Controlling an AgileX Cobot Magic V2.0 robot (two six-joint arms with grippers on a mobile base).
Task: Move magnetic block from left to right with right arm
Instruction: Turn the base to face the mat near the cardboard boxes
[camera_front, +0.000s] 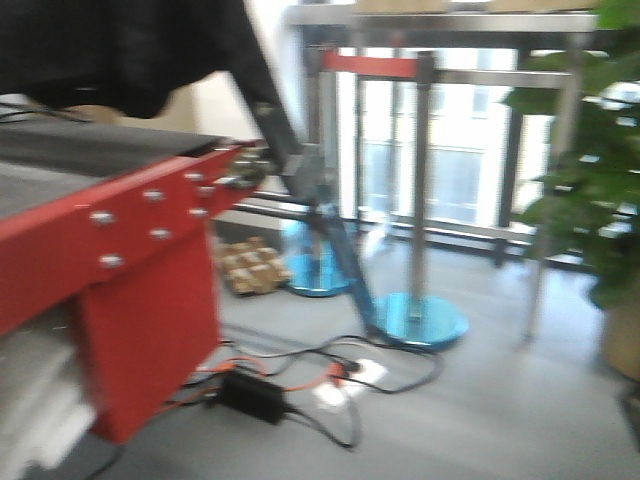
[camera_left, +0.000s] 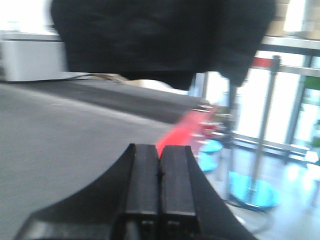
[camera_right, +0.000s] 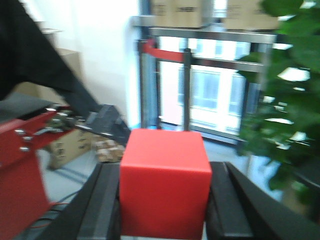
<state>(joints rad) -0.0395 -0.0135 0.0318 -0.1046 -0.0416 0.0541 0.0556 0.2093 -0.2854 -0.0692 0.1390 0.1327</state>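
1. The right fingers (camera_right: 102, 200) are black. They hold the magnetic block (camera_right: 165, 185) between them.
2. The block is a bright red cube. It sits at 6 o'clock in the right wrist view and fills the gap between the two fingers.
3. One finger presses on the block's 9 o'clock side and the other on its 3 o'clock side. So these fingers are open just as wide as the block.
4. The block touches nothing but the fingers. Behind it you see the room, not the worktop.
5. The red frame (camera_right: 20, 165) of the worktop is at 9 o'clock from the block, a bit apart from it.
6. The left fingers (camera_left: 142, 175) are pressed flat against each other, with only a thin line between them. They hold nothing.
7. The left fingers sit at 6 o'clock in the left wrist view, above the grey worktop (camera_left: 60, 130).
8. A black cloth (camera_left: 160, 35) hangs at 12 o'clock in that view.
9. A green plant (camera_right: 285, 100) is at 3 o'clock from the block, farther back.
10. Brown cardboard boxes (camera_right: 180, 12) stand on a high shelf at 12 o'clock.
11. In the front view, metal posts with a shiny blue foot (camera_front: 420, 320) stand on the floor. Black cables (camera_front: 300, 385) lie near them at 6 o'clock.
12. All the pictures are a bit blurry.
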